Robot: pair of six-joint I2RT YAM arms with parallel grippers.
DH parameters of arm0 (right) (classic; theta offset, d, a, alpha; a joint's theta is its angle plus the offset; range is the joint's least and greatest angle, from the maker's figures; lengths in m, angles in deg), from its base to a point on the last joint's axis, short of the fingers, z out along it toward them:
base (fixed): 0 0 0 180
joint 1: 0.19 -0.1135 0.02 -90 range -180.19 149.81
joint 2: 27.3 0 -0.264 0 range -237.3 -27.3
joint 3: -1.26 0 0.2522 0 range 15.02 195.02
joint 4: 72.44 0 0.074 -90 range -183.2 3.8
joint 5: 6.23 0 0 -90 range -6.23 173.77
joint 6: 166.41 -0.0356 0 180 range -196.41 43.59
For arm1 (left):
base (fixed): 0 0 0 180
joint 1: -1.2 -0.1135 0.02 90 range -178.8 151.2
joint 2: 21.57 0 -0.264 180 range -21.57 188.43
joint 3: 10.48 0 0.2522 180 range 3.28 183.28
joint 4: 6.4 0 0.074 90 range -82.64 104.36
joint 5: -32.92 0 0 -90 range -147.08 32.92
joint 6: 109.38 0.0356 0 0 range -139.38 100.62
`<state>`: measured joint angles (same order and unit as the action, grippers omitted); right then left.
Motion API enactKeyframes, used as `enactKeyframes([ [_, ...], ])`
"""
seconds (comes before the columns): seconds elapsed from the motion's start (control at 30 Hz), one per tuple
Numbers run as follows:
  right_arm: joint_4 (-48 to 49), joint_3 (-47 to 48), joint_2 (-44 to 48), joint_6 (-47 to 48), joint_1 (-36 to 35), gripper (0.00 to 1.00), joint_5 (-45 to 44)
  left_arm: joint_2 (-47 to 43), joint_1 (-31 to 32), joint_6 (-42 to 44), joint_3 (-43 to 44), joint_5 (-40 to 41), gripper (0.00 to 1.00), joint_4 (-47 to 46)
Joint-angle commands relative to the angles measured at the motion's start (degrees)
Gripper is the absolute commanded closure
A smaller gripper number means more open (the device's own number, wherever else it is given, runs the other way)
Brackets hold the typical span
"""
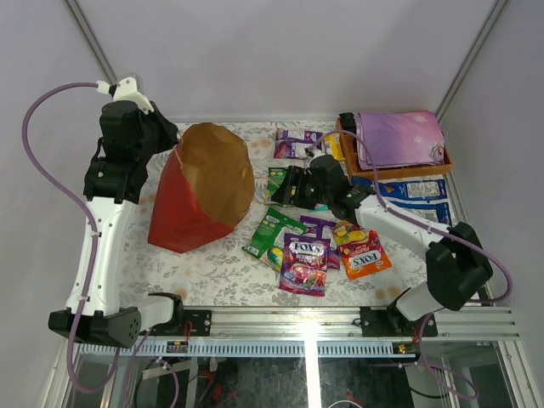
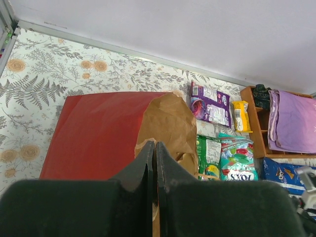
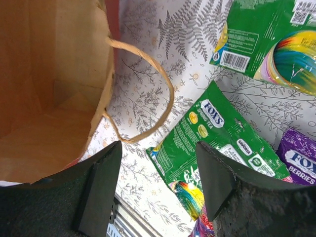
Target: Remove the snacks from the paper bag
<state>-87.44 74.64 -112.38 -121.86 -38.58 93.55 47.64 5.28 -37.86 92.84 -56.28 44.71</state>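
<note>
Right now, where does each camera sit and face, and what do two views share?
Top external: above, behind the bases, facing the table; both arms show.
Left wrist: facing across the table at the paper bag; left end effector shows, shut on it.
Right wrist: facing the paper bag's mouth; right end effector shows, open.
Shared: paper bag.
</note>
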Motion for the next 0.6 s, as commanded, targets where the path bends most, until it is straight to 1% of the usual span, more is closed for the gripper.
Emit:
enactKeyframes([
  [0.0,4.3,2.7,-3.2,-0.5,0.0,0.32,4.2,-0.3,-0.3,1.1,1.0,1.3,1.0,-0.9],
  [0.2,6.9,2.7,-6.1,-1.5,0.0,0.33,4.9,-0.2,-0.3,1.2,1.1,1.6,1.0,-0.9],
  [0.47,8.9,7.4,-9.5,-2.9,0.0,0.37,6.7,0.0,-0.4,1.1,0.8,1.6,1.0,-0.9],
  [0.57,11.3,6.8,-9.2,-3.5,0.0,0.37,6.7,-0.1,-0.4,1.2,0.8,1.9,1.0,-0.9],
])
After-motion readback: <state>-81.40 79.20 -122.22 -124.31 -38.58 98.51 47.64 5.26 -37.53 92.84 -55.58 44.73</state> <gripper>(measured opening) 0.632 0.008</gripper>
